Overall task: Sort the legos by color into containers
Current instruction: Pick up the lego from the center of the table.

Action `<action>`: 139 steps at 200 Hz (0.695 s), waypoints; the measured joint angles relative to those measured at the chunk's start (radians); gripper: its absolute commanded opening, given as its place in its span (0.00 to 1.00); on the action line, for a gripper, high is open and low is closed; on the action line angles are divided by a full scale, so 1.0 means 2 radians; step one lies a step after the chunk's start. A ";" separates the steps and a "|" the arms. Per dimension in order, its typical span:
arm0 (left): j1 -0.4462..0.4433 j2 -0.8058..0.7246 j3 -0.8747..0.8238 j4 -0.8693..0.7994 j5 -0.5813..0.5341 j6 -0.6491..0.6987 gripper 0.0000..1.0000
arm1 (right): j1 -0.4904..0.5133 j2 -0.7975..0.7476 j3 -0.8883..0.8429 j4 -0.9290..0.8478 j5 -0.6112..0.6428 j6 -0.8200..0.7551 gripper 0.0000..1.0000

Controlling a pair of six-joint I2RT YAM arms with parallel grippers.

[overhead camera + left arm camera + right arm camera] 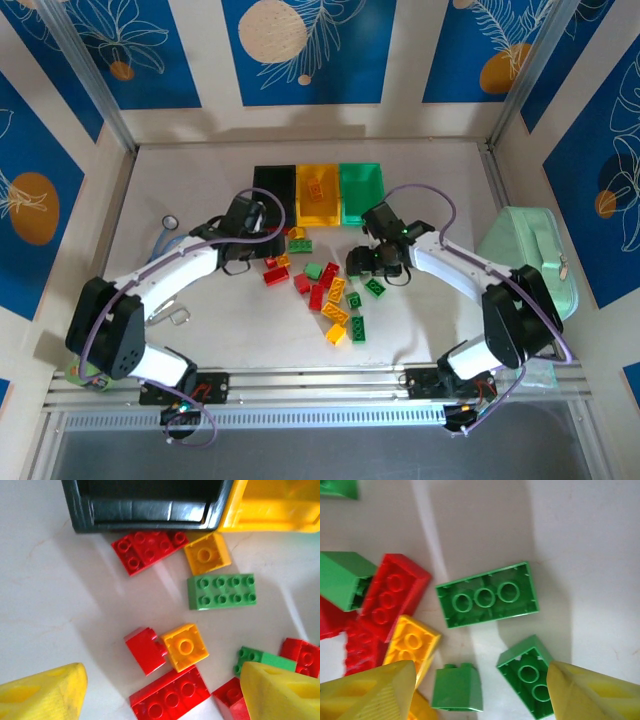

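Beneath the open, empty right tool (480,685) lie green legos (487,595); left tool (162,692) gapes over red legos (170,700).

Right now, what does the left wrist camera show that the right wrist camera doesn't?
Left wrist, not right: the black bin and yellow bin along the top edge. Right wrist, not left: a green brick lying underside up. Both: red, yellow and green bricks on the white table, with the left fingertips and right fingertips at the bottom corners.
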 measured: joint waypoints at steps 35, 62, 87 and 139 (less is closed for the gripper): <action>0.000 -0.014 -0.030 0.006 0.000 -0.003 0.79 | 0.002 0.009 0.000 -0.023 0.018 0.000 0.69; 0.000 -0.024 -0.043 0.011 0.000 -0.003 0.78 | 0.003 0.010 0.000 -0.030 0.022 0.001 0.69; 0.000 -0.026 -0.050 0.014 0.000 -0.004 0.78 | 0.009 0.015 0.000 -0.032 0.025 0.002 0.69; 0.000 -0.027 -0.058 0.026 0.000 -0.004 0.78 | 0.015 0.030 -0.006 -0.036 0.033 0.022 0.69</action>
